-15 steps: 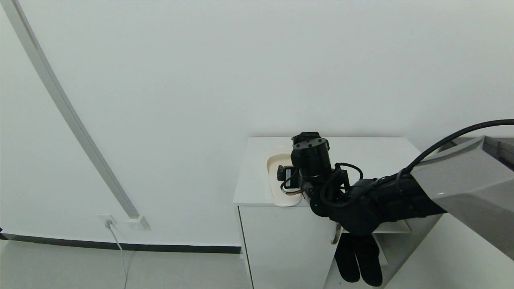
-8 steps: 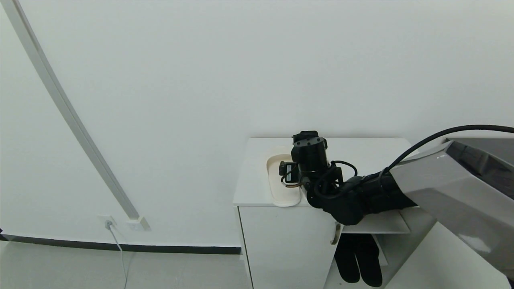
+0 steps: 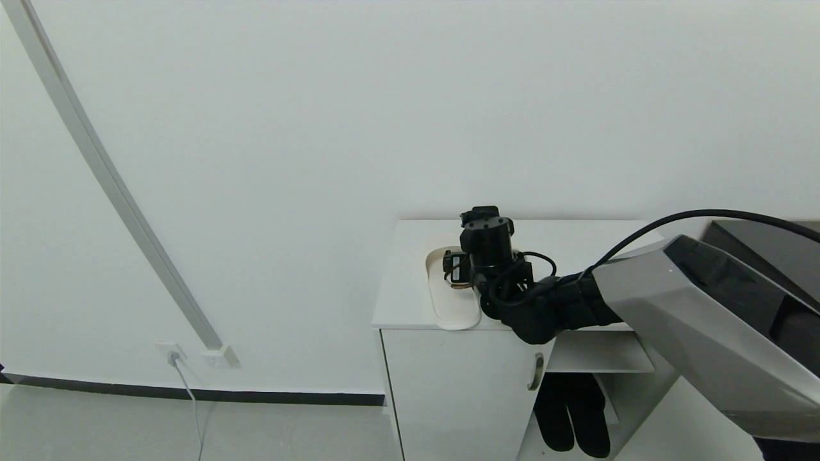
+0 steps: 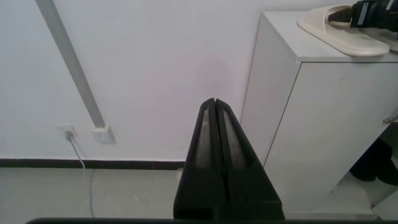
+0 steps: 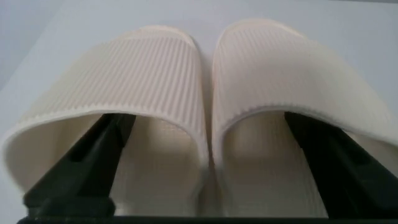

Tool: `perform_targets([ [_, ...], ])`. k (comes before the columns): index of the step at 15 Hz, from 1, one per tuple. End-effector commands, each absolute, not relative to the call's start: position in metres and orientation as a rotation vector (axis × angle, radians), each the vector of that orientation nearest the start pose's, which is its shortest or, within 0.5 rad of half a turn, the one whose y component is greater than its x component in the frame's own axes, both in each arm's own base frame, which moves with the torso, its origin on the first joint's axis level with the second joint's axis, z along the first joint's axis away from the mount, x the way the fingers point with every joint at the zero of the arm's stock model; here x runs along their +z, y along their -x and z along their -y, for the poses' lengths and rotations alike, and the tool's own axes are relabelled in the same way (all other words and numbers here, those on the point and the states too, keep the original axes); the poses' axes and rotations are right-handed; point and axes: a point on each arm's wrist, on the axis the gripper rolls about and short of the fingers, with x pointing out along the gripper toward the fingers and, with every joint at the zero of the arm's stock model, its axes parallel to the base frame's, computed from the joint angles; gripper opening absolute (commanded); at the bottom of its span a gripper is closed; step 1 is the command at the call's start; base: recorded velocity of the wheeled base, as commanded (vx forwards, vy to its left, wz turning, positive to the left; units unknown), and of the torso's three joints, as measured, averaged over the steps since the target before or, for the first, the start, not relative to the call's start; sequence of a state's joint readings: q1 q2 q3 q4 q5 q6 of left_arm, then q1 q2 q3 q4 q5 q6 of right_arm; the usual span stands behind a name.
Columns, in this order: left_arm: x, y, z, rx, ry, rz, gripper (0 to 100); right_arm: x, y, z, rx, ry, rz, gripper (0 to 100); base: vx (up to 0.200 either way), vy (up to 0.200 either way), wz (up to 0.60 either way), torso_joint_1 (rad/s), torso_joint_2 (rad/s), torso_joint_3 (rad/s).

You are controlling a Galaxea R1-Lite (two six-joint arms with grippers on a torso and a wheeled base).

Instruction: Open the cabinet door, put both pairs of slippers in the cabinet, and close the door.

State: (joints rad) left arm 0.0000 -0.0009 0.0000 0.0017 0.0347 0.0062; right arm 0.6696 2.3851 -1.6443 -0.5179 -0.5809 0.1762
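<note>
Second pair up | right pincer spread, one finger inside each cream ribbed slipper | left pincer closed, empty | next, likely: pinch, lift, into white cabinet

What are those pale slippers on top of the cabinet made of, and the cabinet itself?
Cream slippers: probably soft moulded foam or rubber, matte; the straps show fine ribbing and thick rounded edges. Cabinet: likely white laminated board, smooth and fairly matte; flat panels, crisp edges.
</note>
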Motion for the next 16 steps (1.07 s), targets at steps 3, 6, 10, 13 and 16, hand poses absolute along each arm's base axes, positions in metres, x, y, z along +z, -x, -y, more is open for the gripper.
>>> perform_targets([
  [3, 0.075, 0.023, -0.001, 0.035, -0.003, -0.002, 0, 0.117, -0.397, -0.298, 0.072, -0.041, -0.194, 0, 0.000, 0.000, 0.00, 0.000, 0.00, 0.000],
  [6, 0.075, 0.023, -0.001, 0.037, -0.002, -0.002, 0, 0.133, -0.390, -0.293, 0.073, -0.062, -0.174, 0, 0.000, 0.000, 0.00, 0.000, 0.00, 0.000],
  [10, 0.075, 0.023, -0.001, 0.037, -0.002, -0.002, 0, 0.182, -0.337, -0.263, 0.223, -0.088, -0.168, 0, 0.000, 0.000, 0.00, 0.000, 0.00, 0.000],
  [13, 0.075, 0.023, -0.001, 0.037, -0.002, -0.002, 0, 0.199, -0.288, -0.228, 0.345, -0.088, -0.204, 0, 0.000, 0.000, 0.00, 0.000, 0.00, 0.000],
  [16, 0.075, 0.023, -0.001, 0.037, -0.003, -0.002, 0, 0.195, -0.246, -0.203, 0.440, -0.076, -0.236, 0, 0.000, 0.000, 0.00, 0.000, 0.00, 0.000],
])
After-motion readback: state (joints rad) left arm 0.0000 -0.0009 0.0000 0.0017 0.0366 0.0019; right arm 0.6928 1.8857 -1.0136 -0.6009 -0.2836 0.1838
